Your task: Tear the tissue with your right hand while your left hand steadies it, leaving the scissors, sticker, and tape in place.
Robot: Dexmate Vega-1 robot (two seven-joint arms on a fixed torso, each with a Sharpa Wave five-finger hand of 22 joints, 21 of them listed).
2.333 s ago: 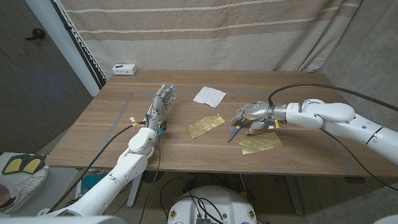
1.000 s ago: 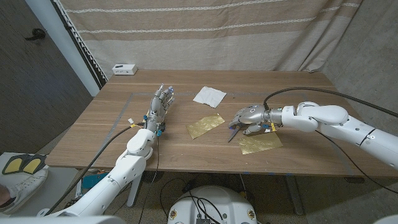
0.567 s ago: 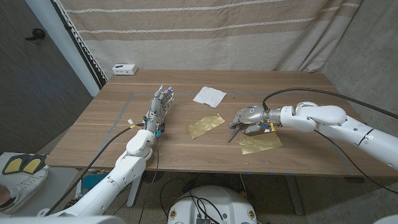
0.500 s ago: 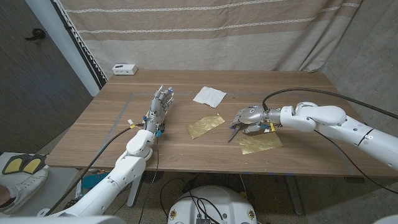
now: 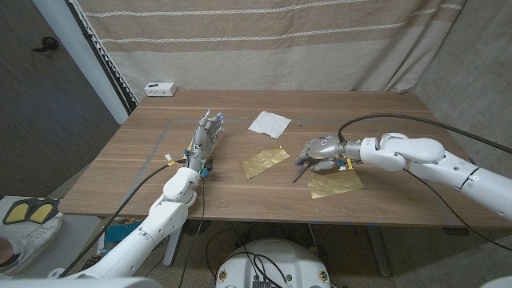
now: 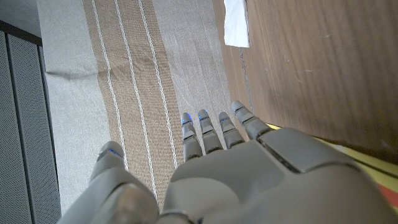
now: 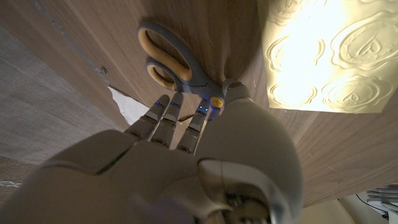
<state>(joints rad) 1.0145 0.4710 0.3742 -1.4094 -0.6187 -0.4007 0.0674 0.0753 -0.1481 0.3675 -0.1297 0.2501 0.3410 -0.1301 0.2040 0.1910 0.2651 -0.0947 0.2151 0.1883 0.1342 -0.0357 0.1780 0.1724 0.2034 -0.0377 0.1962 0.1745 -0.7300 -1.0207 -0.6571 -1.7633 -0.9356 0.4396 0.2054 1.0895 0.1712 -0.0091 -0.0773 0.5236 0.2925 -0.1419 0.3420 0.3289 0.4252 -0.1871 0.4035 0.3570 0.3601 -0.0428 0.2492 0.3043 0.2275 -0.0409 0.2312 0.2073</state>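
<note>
The left hand (image 5: 207,134) is stretched forward at the end of its straight arm, fingers (image 6: 211,129) extended and close together, gripping nothing. The right arm bends inward, its hand (image 5: 318,151) held low with palm down and fingers (image 7: 168,121) loosely curled.

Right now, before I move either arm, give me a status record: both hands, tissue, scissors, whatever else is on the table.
left hand: fingers extended, holds nothing, apart from the tissue
right hand: down over the scissors, touching near their pivot; grip unclear
tissue: white, lying on the wooden table, neither hand on it
scissors: yellow-and-grey handles, under the right hand
gold embossed sheet: beside the scissors
second gold sheet: near the right hand
white box: far left corner
</note>
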